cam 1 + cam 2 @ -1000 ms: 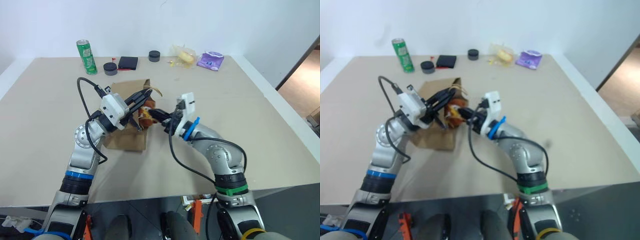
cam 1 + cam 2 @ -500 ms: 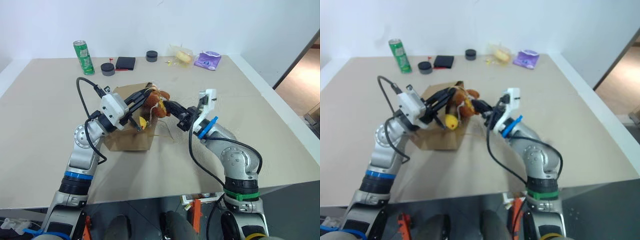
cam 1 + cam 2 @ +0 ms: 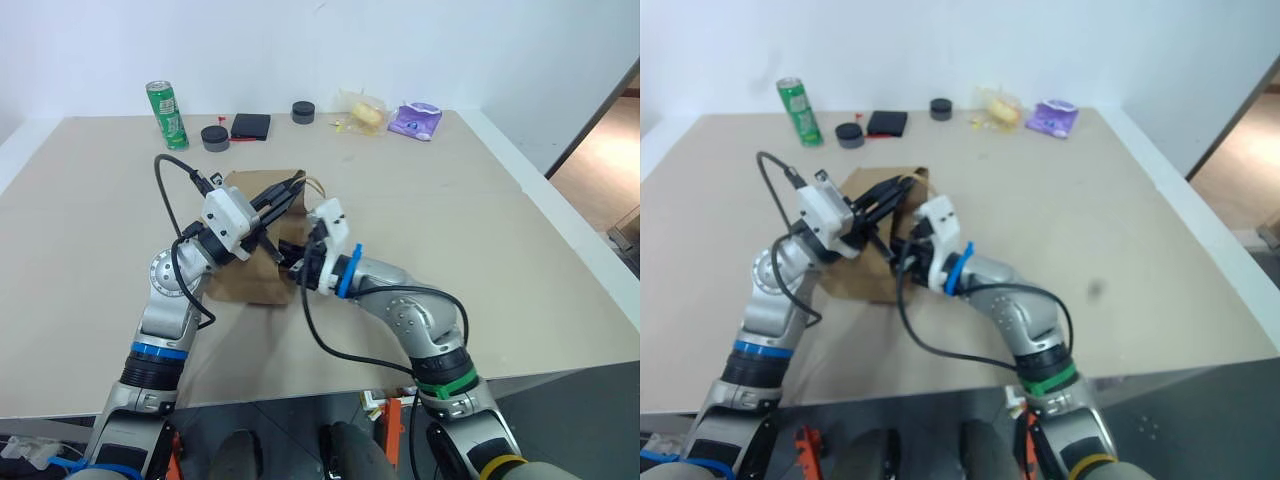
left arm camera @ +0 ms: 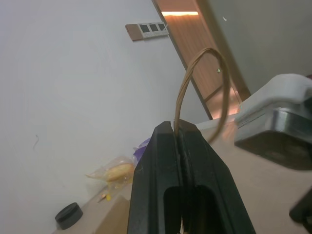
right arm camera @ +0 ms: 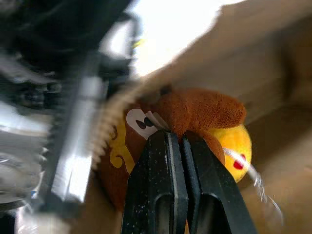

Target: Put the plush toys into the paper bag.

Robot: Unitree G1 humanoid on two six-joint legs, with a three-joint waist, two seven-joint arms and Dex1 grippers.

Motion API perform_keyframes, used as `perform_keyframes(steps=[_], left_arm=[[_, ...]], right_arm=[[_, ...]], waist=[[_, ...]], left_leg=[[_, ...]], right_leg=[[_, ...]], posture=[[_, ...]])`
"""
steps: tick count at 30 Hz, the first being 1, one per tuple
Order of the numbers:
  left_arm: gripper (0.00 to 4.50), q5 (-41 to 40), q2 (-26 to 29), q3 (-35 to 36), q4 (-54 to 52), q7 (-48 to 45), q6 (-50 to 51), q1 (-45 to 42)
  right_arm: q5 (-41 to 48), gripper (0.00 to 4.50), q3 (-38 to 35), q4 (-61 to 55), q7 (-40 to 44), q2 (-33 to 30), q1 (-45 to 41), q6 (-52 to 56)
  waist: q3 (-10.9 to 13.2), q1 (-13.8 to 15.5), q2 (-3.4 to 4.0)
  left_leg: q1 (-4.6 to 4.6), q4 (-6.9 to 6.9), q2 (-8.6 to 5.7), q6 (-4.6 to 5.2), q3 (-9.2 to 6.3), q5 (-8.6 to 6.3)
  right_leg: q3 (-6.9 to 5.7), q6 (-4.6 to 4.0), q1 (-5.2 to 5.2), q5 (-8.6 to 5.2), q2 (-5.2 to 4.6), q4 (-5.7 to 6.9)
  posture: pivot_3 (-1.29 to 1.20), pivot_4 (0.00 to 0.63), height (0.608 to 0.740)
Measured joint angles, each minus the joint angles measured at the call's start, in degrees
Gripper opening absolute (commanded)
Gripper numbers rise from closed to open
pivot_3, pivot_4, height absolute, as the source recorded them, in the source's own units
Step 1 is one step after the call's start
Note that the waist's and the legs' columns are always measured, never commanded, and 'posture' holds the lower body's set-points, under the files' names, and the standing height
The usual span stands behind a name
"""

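My left gripper (image 4: 181,141) pinched shut on a twisted tan cord handle (image 4: 202,80), lifting the brown kraft paper bag (image 3: 252,282) open. My right gripper (image 5: 176,146), clamped on the reddish-brown bear plush (image 5: 192,112), reached inside beside the yellow ball plush (image 5: 234,141).

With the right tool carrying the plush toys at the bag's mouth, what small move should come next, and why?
Probably open the right tool and let go. It is shut on the plush toys, with brown bag wall showing around them, so they seem to be inside the paper bag already. The left tool holds the handle, keeping the mouth up.
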Motion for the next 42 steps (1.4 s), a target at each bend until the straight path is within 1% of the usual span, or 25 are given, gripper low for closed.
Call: perform_keyframes(steps=[6, 9, 11, 12, 13, 14, 17, 18, 19, 20, 21, 24, 26, 27, 28, 29, 30, 32, 35, 36, 37, 38, 40, 42], left_arm=[[0.00, 0.0, 0.0, 0.0, 0.0, 0.3, 0.0, 0.0], [0.00, 0.1, -0.1, 0.0, 0.0, 0.5, 0.0, 0.0], [0.00, 0.1, -0.2, 0.0, -0.1, 0.6, 0.0, 0.0], [0.00, 0.1, -0.2, 0.0, -0.2, 0.6, 0.0, 0.0], [0.00, 0.1, -0.1, 0.0, -0.2, 0.6, 0.0, 0.0], [0.00, 0.1, -0.1, 0.0, -0.2, 0.6, 0.0, 0.0], [0.00, 0.1, -0.1, 0.0, -0.3, 0.7, 0.1, 0.0], [0.00, 0.2, -0.2, 0.0, -0.3, 0.7, 0.1, 0.0], [0.00, 0.2, -0.1, 0.0, -0.3, 0.7, 0.1, 0.0], [0.00, 0.1, -0.1, 0.0, -0.4, 0.7, 0.1, 0.0], [0.00, 0.1, -0.1, 0.0, -0.4, 0.7, 0.1, 0.0], [0.00, 0.1, -0.1, 0.0, -0.4, 0.7, 0.1, 0.1], [0.00, 0.1, -0.1, 0.0, -0.4, 0.6, 0.1, 0.1], [0.00, 0.1, 0.0, 0.0, -0.5, 0.6, 0.1, 0.1], [0.00, 0.1, 0.1, 0.1, -0.5, 0.6, 0.2, 0.1], [0.00, 0.1, 0.1, 0.0, -0.5, 0.5, 0.2, 0.1], [0.00, 0.1, 0.1, 0.0, -0.5, 0.4, 0.2, 0.1], [0.00, 0.1, 0.0, 0.0, -0.5, 0.4, 0.4, 0.1], [0.00, 0.1, 0.1, 0.0, -0.6, 0.3, 0.4, 0.1], [0.00, 0.1, 0.2, 0.1, -0.6, 0.3, 0.4, 0.2], [0.00, 0.1, 0.1, 0.0, -0.6, 0.3, 0.5, 0.2], [0.00, 0.1, 0.1, 0.0, -0.7, 0.3, 0.5, 0.2], [0.00, 0.1, 0.2, 0.0, -0.7, 0.3, 0.5, 0.2], [0.00, 0.1, 0.4, 0.1, -0.7, 0.3, 0.5, 0.2]], right_arm=[[-2.9, 0.05, 1.4, 5.5, 2.0, 1.5, -0.7, -2.4], [-4.4, 0.05, 1.3, 6.6, 2.5, 1.2, -0.6, -4.5], [-4.2, 0.81, 0.1, 5.6, 3.1, 0.5, 0.7, -5.3], [-3.6, 1.08, -0.8, 4.5, 3.7, -0.1, 2.0, -5.5], [-3.4, 1.56, -1.0, 4.3, 3.8, -0.2, 2.2, -5.5], [-3.1, 1.94, -1.7, 3.3, 3.9, -1.2, 2.8, -5.3], [-1.6, 3.39, -3.7, -2.6, 5.2, -5.3, 4.7, -4.2], [-1.1, 3.62, -4.8, -4.6, 5.5, -6.5, 5.5, -4.1], [-0.6, 4.24, -5.5, -6.5, 5.9, -7.6, 6.1, -4.0], [0.3, 4.44, -6.6, -9.1, 6.3, -9.4, 7.0, -3.6], [0.6, 4.44, -7.9, -10.6, 6.4, -10.8, 7.5, -3.7], [0.7, 4.44, -8.1, -13.7, 7.7, -14.3, 9.6, -3.7], [-2.7, 4.44, -6.2, -16.7, 9.9, -21.1, 13.0, -5.5], [-3.3, 4.44, -5.9, -16.8, 10.1, -21.9, 13.4, -5.7], [-5.6, 4.44, -4.6, -16.8, 10.4, -23.9, 14.5, -7.0], [-10.1, 4.44, -1.6, -16.7, 11.2, -26.7, 16.4, -10.0], [-11.2, 4.44, -0.8, -16.5, 11.3, -27.1, 16.9, -10.8], [-16.8, 4.44, 2.5, -13.6, 10.5, -27.2, 17.2, -15.9], [-25.9, 4.44, 5.8, -5.1, 6.9, -27.0, 15.3, -24.5], [-27.1, 3.94, 6.1, -4.0, 6.2, -26.8, 14.8, -26.6], [-29.2, 3.85, 6.4, -2.5, 5.1, -26.4, 14.1, -28.8], [-31.2, 3.28, 6.4, -0.4, 3.8, -26.4, 13.4, -31.3], [-33.5, 2.50, 5.9, 2.1, 2.2, -26.4, 13.2, -34.9], [-33.6, 1.50, 4.7, 2.8, 1.8, -26.2, 13.4, -36.8]], waist=[[0.0, 0.0, 0.00], [0.0, 0.0, 0.00], [0.0, 0.0, 0.00], [0.0, 0.1, 0.00], [0.0, 0.1, 0.00], [0.0, 0.1, 0.00], [0.0, 0.1, 0.00], [0.0, 0.1, 0.00], [0.0, 0.1, 0.00], [0.0, 0.1, 0.00], [0.0, 0.1, 0.00], [0.0, 0.1, 0.00], [0.0, 0.1, 0.00], [0.0, 0.1, 0.00], [0.0, 0.1, -0.01], [0.0, 0.0, -0.01], [0.0, 0.0, -0.01], [0.0, 0.0, -0.02], [0.0, 0.0, -0.02], [0.0, 0.0, -0.02], [0.0, 0.0, -0.03], [0.0, 0.1, -0.02], [0.0, 0.1, -0.03], [0.0, 0.2, -0.03]], left_leg=[[-0.01, 0.02, -0.06, 0.00, 0.04, 0.00], [0.01, 0.02, -0.03, 0.00, 0.02, 0.00], [0.00, 0.02, -0.02, 0.00, 0.01, 0.00], [-0.01, 0.01, -0.03, 0.00, 0.01, 0.00], [-0.01, 0.01, -0.03, -0.01, 0.02, 0.00], [-0.02, 0.01, -0.05, -0.01, 0.03, 0.00], [-0.03, 0.02, -0.08, -0.01, 0.04, -0.01], [-0.03, 0.02, -0.08, -0.01, 0.04, -0.01], [-0.02, 0.02, -0.08, -0.01, 0.03, -0.01], [-0.01, 0.01, -0.06, -0.01, 0.02, -0.01], [0.01, 0.01, -0.06, -0.01, 0.03, -0.01], [0.01, 0.00, -0.06, -0.01, 0.01, -0.01], [0.01, 0.00, -0.11, -0.02, 0.02, -0.01], [0.01, 0.00, -0.11, -0.02, 0.02, -0.01], [0.00, 0.00, -0.13, -0.02, 0.05, -0.01], [0.04, 0.00, -0.16, -0.02, 0.09, -0.01], [0.05, 0.00, -0.15, -0.02, 0.08, -0.01], [0.09, 0.00, -0.12, -0.02, 0.05, -0.01], [0.11, 0.04, -0.14, -0.05, 0.06, 0.03], [0.11, 0.05, -0.15, -0.05, 0.09, 0.03], [0.13, 0.06, -0.15, -0.05, 0.12, 0.03], [0.13, 0.07, -0.19, -0.05, 0.12, 0.03], [0.09, 0.07, -0.23, -0.05, 0.13, 0.03], [0.05, 0.07, -0.25, -0.05, 0.12, 0.03]], right_leg=[[0.01, 0.01, 0.00, 0.01, -0.07, 0.00], [0.00, 0.01, 0.00, 0.01, -0.04, 0.00], [-0.01, 0.01, 0.00, 0.00, -0.04, 0.00], [0.00, 0.01, 0.00, 0.00, -0.05, 0.00], [0.00, 0.01, 0.00, 0.00, -0.05, 0.00], [0.01, 0.01, 0.00, 0.00, -0.06, 0.00], [0.02, 0.02, 0.00, 0.00, -0.10, -0.01], [0.01, 0.02, 0.00, 0.00, -0.10, -0.01], [0.01, 0.01, 0.00, 0.00, -0.09, -0.01], [0.00, 0.01, 0.00, -0.01, -0.08, -0.01], [0.01, 0.01, 0.00, -0.01, -0.07, -0.01], [0.00, -0.02, 0.00, -0.02, -0.07, 0.00], [0.00, -0.03, 0.01, -0.05, -0.12, -0.01], [0.00, -0.03, 0.01, -0.05, -0.13, -0.01], [0.03, -0.02, 0.01, -0.05, -0.14, -0.02], [0.07, -0.03, 0.01, -0.05, -0.14, -0.02], [0.07, -0.02, 0.01, -0.05, -0.13, -0.01], [0.06, -0.05, 0.01, -0.05, -0.08, -0.01], [0.08, -0.13, 0.03, -0.09, -0.09, 0.00], [0.12, -0.14, 0.04, -0.09, -0.10, 0.00], [0.16, -0.13, 0.07, -0.08, -0.10, -0.01], [0.18, -0.12, 0.07, -0.08, -0.13, -0.01], [0.21, -0.07, 0.07, -0.06, -0.16, -0.01], [0.22, 0.08, 0.06, 0.02, -0.18, -0.01]], posture=[[0.00, 0.150, 0.740], [0.00, 0.150, 0.740], [0.00, 0.150, 0.740], [0.00, 0.150, 0.740], [0.00, 0.150, 0.740], [0.00, 0.150, 0.740], [0.00, 0.150, 0.740], [0.00, 0.150, 0.740], [0.00, 0.150, 0.740], [0.00, 0.150, 0.740], [0.00, 0.150, 0.740], [0.00, 0.150, 0.740], [0.00, 0.150, 0.740], [0.00, 0.150, 0.740], [0.00, 0.150, 0.740], [0.00, 0.150, 0.740], [0.00, 0.150, 0.740], [0.00, 0.150, 0.740], [0.00, 0.150, 0.740], [0.00, 0.150, 0.740], [0.00, 0.150, 0.740], [0.00, 0.150, 0.740], [0.00, 0.150, 0.740], [0.00, 0.150, 0.740]])
